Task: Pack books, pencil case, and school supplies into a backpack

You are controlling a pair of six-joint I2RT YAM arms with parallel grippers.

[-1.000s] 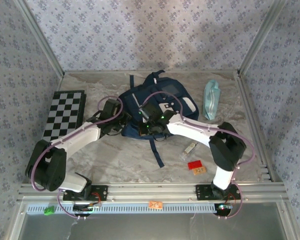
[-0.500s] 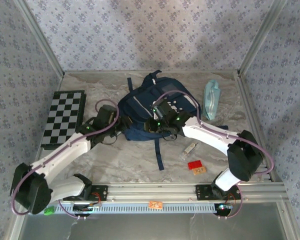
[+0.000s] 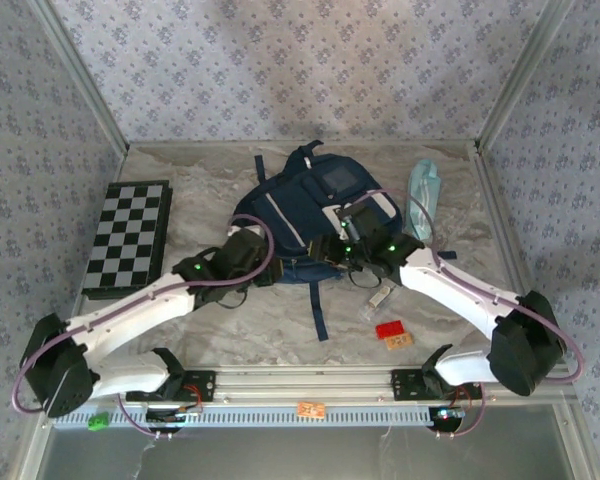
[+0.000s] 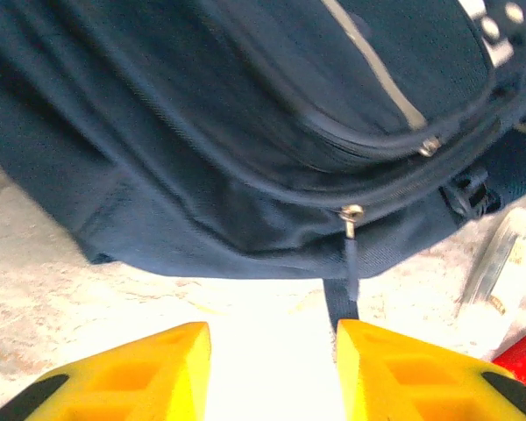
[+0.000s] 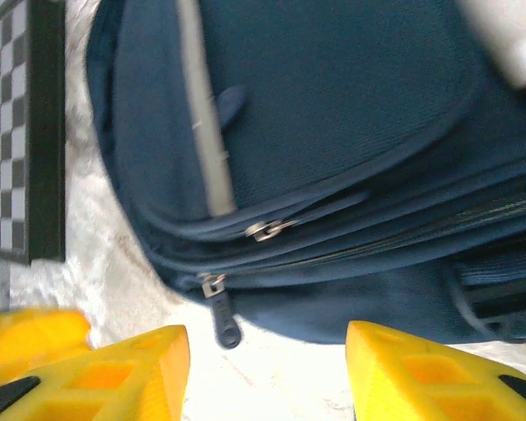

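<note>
- From the top camera, the backpack [image 3: 315, 205] is lying in the middle of the table [image 3: 210, 320], with one long strap [image 3: 317, 310] trailing toward the near edge.
- The left gripper [image 3: 273, 270] is pointing at the bag's near left edge and the right gripper [image 3: 330, 250] at its near right edge. From here I cannot tell how their fingers are standing.
- The pencil case [image 3: 421, 197] is lying beside the backpack on its right. The small clear item [image 3: 380, 297] is resting on the table right of the strap. A checkered board [image 3: 130, 237] is sitting apart on the left.
- At the left wrist, the left gripper [image 4: 272, 368] is holding its yellow fingers apart over bare table, gripping nothing, just short of the backpack [image 4: 245, 132]. A zipper pull [image 4: 351, 215] is hanging from the bag's edge, and the small clear item [image 4: 495, 263] is lying to the right.
- At the right wrist, the right gripper [image 5: 267, 377] is standing with its fingers wide apart and nothing between them. The backpack [image 5: 333, 132] is lying just beyond, with a zipper pull [image 5: 226, 329] dangling near the left finger. The checkered board [image 5: 17, 132] is showing at the left edge.
</note>
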